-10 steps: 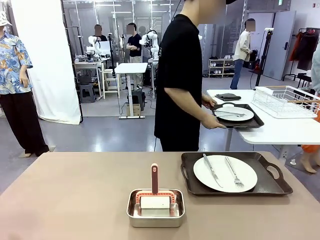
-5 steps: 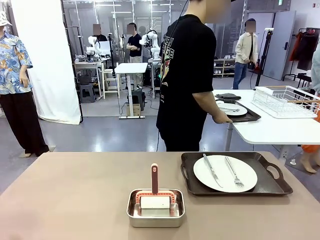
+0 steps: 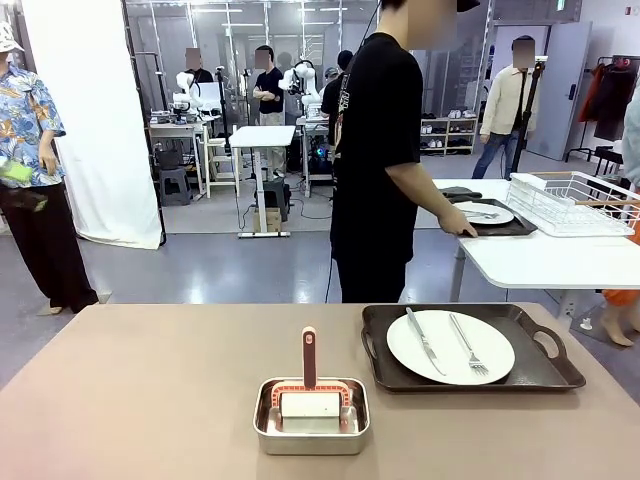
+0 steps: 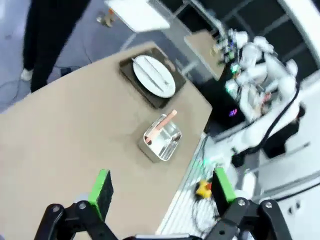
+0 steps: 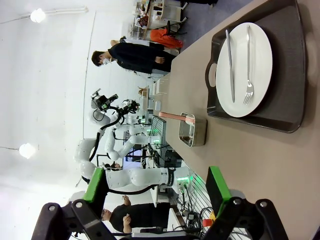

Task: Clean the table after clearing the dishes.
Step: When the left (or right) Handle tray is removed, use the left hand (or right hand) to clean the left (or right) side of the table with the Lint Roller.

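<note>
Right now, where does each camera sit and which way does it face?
Front view: fixed on the robot's side, facing across the table at the person, hand on a far tray.
Left wrist view: on the left wrist, looking down at the table past the open left end effector.
Right wrist view: on the right wrist, rolled sideways, past the open right end effector.
All share the plate and steel pan.

You can read no text, number or brand here. One print on the back of the person's black T-shirt [image 3: 345,100], well apart from the right pincer [image 5: 156,184], is too small to decipher.
</note>
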Motion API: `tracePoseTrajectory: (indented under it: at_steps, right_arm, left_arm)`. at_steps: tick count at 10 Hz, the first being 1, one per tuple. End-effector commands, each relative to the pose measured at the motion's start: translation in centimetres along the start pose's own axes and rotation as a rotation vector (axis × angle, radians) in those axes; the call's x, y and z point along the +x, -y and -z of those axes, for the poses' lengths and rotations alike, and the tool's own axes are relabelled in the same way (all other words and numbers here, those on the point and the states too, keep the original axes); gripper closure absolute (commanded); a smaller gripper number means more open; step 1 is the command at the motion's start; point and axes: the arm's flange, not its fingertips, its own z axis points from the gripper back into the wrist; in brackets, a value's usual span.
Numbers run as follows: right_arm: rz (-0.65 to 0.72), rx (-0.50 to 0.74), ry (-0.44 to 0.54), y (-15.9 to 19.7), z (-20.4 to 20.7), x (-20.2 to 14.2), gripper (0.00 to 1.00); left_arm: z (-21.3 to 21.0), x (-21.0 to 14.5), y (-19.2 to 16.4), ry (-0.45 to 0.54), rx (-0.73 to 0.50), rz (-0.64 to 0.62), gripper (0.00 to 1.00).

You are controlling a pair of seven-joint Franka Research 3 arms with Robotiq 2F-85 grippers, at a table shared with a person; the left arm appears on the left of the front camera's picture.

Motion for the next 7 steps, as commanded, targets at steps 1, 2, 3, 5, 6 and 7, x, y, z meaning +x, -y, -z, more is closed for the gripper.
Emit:
tracePoseTrajectory:
  at_steps: [1, 2, 3, 5, 6, 7]
  right_arm:
    - [-0.005, 0.002, 0.001, -0.3, -0.1, -0.2, 0.0]
    - [-0.005, 0.002, 0.001, -0.3, -0.1, -0.2, 0.0]
    - [-0.005, 0.002, 0.001, -0.3, -0.1, -0.2, 0.0]
    - [-0.005, 0.002, 0.001, -0.3, -0.1, -0.2, 0.0]
    - [-0.005, 0.002, 0.001, -0.3, -0.1, -0.2, 0.0]
    - [-0.005, 0.002, 0.001, -0.3, -0.1, -0.2, 0.0]
  left_arm:
    - [5.8, 0.7, 3.8, -0.078, 0.045, 0.258, 0.0]
    - [9.0, 1.5, 6.7, -0.14, 0.096, 0.386, 0.0]
    - [12.5, 1.6, 9.2, -0.182, 0.172, 0.515, 0.0]
    - [19.5, -0.8, 13.1, -0.333, 0.197, 0.747, 0.0]
    - [22.7, -2.1, 14.3, -0.419, 0.181, 0.808, 0.0]
    - [24.9, -3.2, 15.6, -0.477, 0.167, 0.863, 0.0]
